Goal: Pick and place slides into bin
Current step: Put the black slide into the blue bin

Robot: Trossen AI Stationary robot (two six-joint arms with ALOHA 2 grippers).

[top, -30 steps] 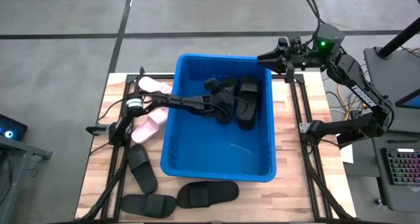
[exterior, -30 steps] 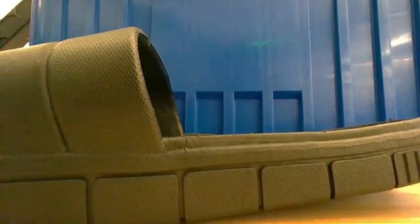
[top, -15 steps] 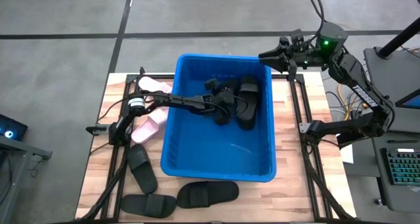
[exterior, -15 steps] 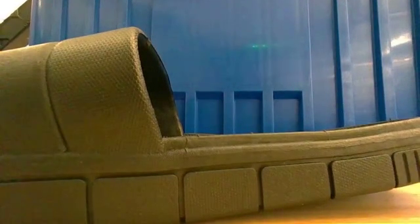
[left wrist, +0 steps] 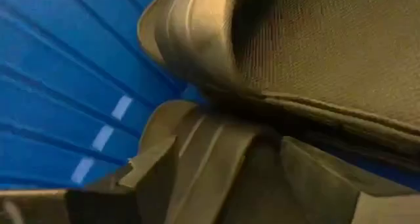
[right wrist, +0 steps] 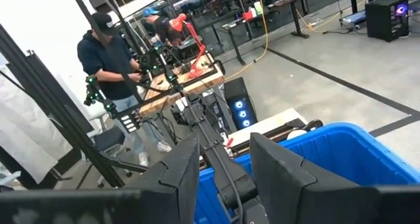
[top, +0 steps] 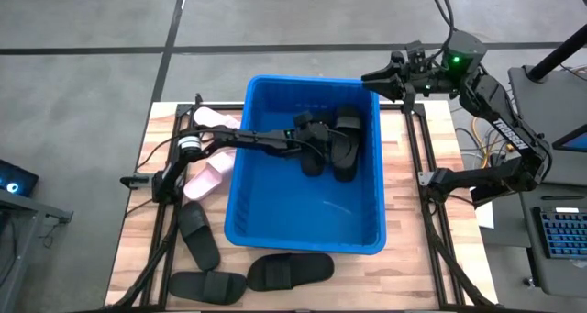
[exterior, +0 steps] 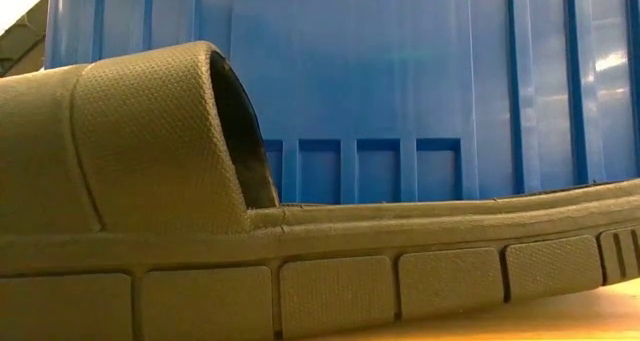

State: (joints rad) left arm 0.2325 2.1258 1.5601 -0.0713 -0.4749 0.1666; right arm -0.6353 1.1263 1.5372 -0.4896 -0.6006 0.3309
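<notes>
Inside the bin (top: 266, 180), near its far wall, the left claw (top: 312, 140) sits low over a black slide (top: 315, 152); its jaws are parted, and whether they hold the slide cannot be told. A second black slide (top: 347, 143) lies just beside it. The low position suits a release without a drop. The right claw (top: 393, 77) waits above the far right corner, jaws apart and empty. Two pink slides (top: 209, 171) and three black slides (top: 240, 272) remain on the table (top: 138, 230).

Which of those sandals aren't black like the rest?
The two pink slides on the table, just left of the blue bin. Every other slide, in the bin or at the table's front edge, is black.
</notes>
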